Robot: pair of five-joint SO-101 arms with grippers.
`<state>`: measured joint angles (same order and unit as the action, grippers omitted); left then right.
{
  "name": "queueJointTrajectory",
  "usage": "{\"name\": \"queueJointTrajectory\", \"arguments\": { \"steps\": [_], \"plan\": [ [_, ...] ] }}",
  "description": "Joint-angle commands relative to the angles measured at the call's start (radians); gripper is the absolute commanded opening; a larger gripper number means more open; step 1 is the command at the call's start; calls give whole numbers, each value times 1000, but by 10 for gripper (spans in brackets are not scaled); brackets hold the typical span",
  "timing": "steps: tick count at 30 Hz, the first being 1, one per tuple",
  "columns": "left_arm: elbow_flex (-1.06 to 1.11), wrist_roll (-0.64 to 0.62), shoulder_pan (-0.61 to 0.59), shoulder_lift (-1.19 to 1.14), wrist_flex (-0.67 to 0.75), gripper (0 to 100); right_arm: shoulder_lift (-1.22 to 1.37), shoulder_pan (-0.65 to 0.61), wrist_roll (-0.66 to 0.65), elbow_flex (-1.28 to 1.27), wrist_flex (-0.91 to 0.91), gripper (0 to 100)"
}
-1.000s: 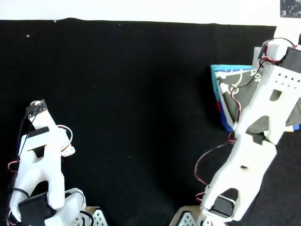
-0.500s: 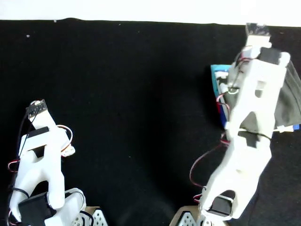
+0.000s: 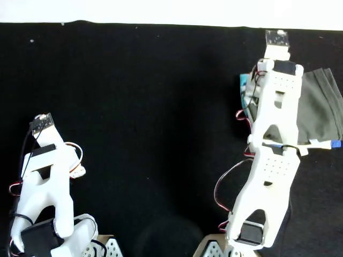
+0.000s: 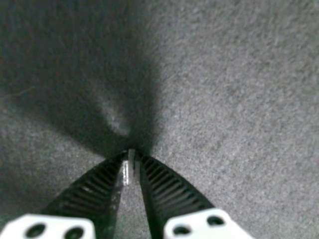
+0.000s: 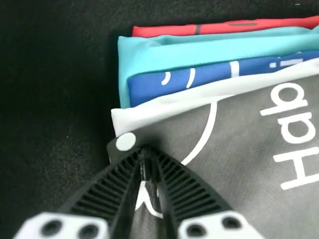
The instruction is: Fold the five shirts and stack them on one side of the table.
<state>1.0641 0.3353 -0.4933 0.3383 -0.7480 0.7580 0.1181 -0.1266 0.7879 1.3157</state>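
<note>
Black cloth covers the table [image 3: 150, 96], where five folded shirts lie stacked at the right-hand side. In the right wrist view the layers step back one behind another: a red shirt [image 5: 224, 27] farthest out, then a teal shirt [image 5: 199, 47], a blue shirt [image 5: 199, 77], a white shirt [image 5: 164, 107] and, on top, a grey shirt [image 5: 239, 149] with white lettering. The right arm [image 3: 273, 134] stretches out over the pile. The right gripper [image 5: 144, 152] is poised at the grey shirt's far left corner, its jaws drawn together with no cloth visibly caught between them; whether the tips are touching the fabric cannot be told. From the high view the grey shirt [image 3: 321, 101] spreads out past the arm towards the table's edge, and a sliver of the teal shirt [image 3: 244, 85] shows on the arm's other side. The left arm [image 3: 45, 171] sits folded back near its base, well apart from the stack, and the left gripper [image 4: 130, 154] is pinched closed, empty, over bare cloth. With all five shirts in the pile, the work appears to be at its closing step: settling the top shirt. The next move seems to call for squaring that grey layer with those beneath it, then lifting straight up so nothing is dragged askew.
</note>
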Motion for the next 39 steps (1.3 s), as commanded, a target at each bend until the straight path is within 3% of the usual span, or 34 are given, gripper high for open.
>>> {"name": "queueJointTrajectory", "arguments": {
  "steps": [1,10,20,30,35,39],
  "plan": [
    [1,-2,-7,2,40,13,-5,-8,12,58,22,12],
    [1,-2,-7,2,40,13,4,54,6,530,260,13],
    [1,-2,-7,2,40,13,176,315,6,558,10,13],
    [1,-2,-7,2,40,13,311,335,12,559,-51,13],
    [1,-2,-7,2,40,13,251,334,14,593,-47,13],
    [1,-2,-7,2,40,13,157,331,91,673,8,13]
  ]
}}
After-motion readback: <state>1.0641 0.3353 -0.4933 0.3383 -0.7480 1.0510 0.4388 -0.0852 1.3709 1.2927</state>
